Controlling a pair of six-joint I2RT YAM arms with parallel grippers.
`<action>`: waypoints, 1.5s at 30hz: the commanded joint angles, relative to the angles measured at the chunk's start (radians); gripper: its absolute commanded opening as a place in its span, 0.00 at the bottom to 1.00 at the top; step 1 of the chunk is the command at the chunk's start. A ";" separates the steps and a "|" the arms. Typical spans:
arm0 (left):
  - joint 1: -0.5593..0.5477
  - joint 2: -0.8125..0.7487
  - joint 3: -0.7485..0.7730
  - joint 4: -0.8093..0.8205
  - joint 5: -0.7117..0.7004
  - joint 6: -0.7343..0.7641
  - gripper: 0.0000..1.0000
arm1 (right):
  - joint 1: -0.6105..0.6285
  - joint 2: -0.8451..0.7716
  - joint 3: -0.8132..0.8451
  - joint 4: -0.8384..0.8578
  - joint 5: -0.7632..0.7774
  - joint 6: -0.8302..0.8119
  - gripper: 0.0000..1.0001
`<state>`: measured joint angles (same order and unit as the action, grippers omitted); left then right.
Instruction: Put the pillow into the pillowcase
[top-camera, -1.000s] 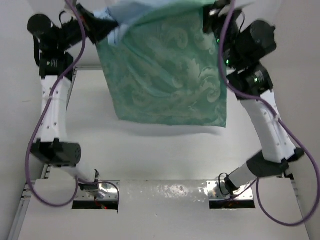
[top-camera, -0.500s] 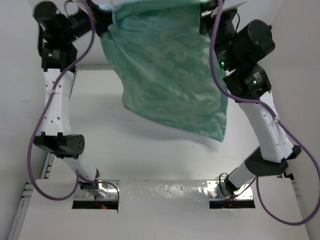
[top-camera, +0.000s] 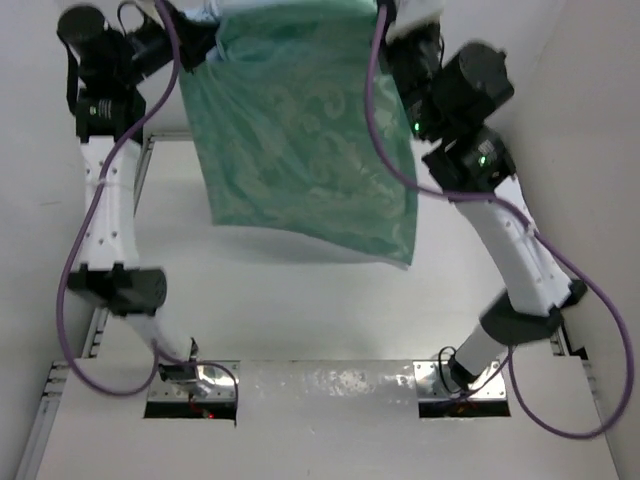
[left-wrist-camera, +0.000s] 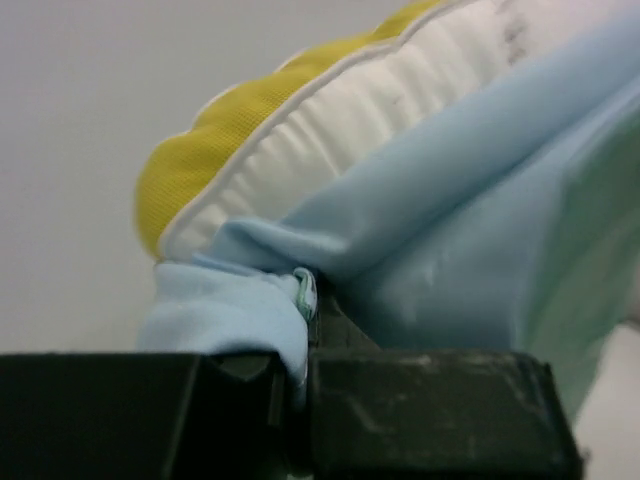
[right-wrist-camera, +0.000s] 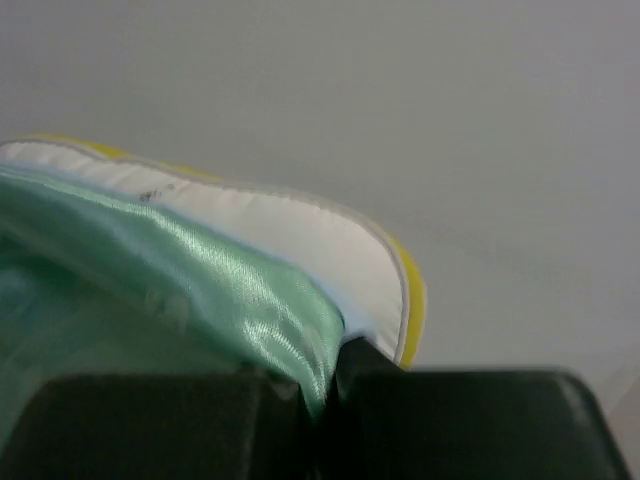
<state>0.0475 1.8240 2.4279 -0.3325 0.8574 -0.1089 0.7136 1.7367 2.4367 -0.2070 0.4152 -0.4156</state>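
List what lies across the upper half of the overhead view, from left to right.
left arm → pillowcase, hanging green side out → right arm

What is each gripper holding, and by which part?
Both are shut on the pillowcase at its open edge: the left gripper pinches the light-blue hem, the right gripper the green hem. The pillow pokes out there.
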 joint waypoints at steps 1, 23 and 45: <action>0.021 -0.234 -0.435 0.372 0.038 -0.162 0.00 | -0.031 -0.284 -0.459 0.374 0.111 -0.140 0.00; -0.072 0.252 0.240 0.854 -0.483 0.115 0.00 | -0.597 0.257 0.043 1.017 -0.143 0.426 0.00; 0.014 -0.472 -0.651 -0.985 0.065 1.253 1.00 | -0.536 -0.965 -1.555 0.237 -0.694 0.836 0.99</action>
<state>0.0608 1.3998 1.7977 -1.0187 0.9226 0.8955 0.1741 0.8181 0.8539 0.2485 -0.2035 0.3538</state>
